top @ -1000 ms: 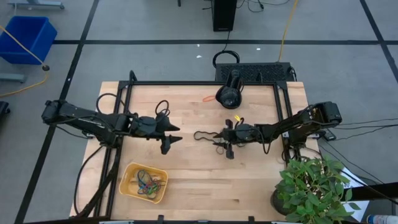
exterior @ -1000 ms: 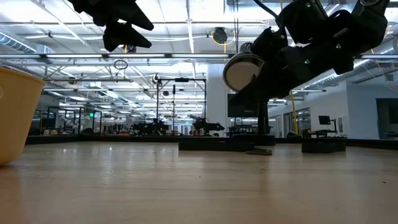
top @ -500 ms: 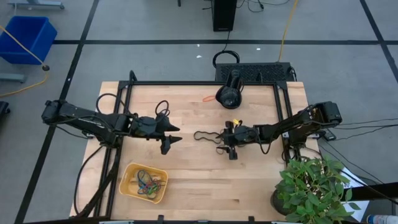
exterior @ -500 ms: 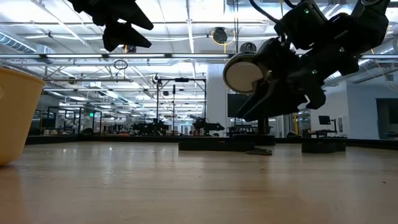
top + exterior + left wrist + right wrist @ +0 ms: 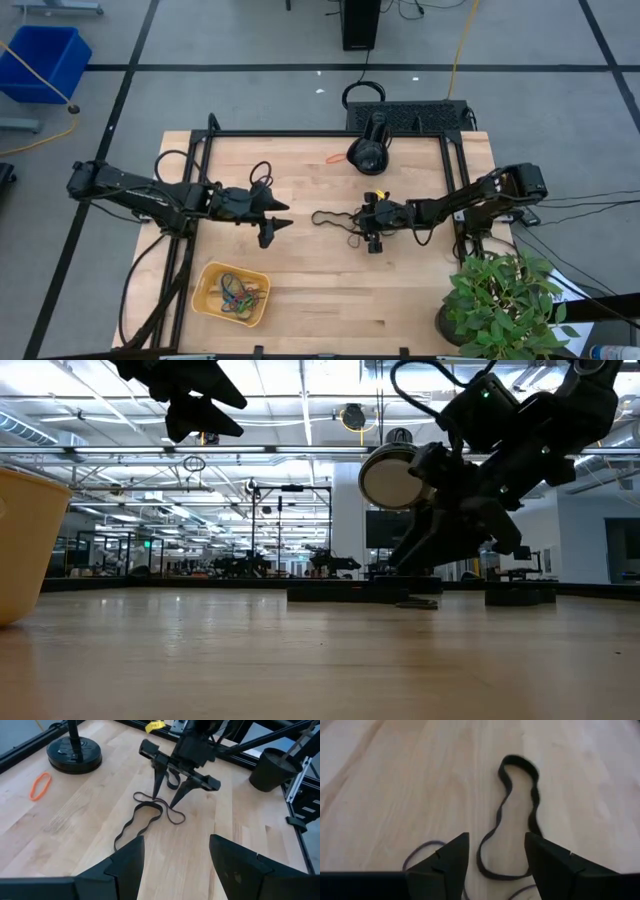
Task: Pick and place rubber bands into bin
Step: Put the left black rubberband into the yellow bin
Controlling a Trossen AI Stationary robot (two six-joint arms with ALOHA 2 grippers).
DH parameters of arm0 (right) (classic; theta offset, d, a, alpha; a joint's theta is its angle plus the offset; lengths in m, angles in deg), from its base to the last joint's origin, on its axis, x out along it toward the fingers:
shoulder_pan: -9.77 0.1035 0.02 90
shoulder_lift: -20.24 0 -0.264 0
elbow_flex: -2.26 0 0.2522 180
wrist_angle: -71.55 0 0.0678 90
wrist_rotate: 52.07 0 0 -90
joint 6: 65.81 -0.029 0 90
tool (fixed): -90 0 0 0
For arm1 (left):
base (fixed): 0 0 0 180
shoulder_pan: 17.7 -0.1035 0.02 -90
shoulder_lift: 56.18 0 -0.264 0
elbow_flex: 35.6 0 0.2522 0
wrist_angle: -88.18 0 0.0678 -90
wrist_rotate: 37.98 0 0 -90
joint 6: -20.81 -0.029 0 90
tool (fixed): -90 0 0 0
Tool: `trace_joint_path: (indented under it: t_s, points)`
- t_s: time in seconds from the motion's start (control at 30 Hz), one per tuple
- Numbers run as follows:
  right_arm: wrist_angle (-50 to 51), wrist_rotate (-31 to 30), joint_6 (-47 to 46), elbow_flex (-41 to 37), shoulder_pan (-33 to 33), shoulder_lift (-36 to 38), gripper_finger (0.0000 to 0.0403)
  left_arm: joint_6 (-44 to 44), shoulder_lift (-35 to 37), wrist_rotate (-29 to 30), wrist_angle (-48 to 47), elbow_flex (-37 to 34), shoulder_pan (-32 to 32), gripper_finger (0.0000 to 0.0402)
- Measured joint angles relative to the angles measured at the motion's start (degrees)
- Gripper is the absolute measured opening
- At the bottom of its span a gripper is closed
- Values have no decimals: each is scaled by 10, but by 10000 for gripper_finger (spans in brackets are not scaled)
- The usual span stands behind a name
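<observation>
Rubber bands (image 5: 145, 817) lie mid-table — right claw (image 5: 169, 794) spread over them; left claw (image 5: 278, 226) spread nearby.

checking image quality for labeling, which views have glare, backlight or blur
Low view: bright ceiling lights backlight both arms into silhouettes, and the bin is cropped at the edge. Right wrist view: the dark rubber band looks soft. High view: evenly lit, no glare on the table.
</observation>
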Motion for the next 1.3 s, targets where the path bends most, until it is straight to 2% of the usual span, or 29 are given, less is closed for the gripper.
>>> trace_joint_path:
  t_s: [0.17, 0.33, 0.5, 0.7, 0.9, 1.17, 1.3]
  points:
    - [-1, -2, 0, 20, 0, -48, 174, -1, 0, 0, 0, 0, 0, 230]
    - [2, -31, -6, 58, -3, -97, 161, 3, 0, 0, 0, 0, 0, 230]
    - [16, -28, -36, 68, -9, -120, 131, 4, 0, 0, -1, 0, 0, 230]
    - [35, -21, -60, 68, -10, -122, 83, 3, 0, 1, -1, 0, 0, 230]
    - [29, 16, -62, 68, -11, -122, 11, -1, 0, 11, -1, 0, 0, 230]
    - [-20, 33, -121, 65, -11, -114, 3, -1, 0, 11, -1, 0, 0, 230]
    - [-55, 33, -125, 66, -9, -72, 2, 0, 0, 10, -1, 0, 0, 230]
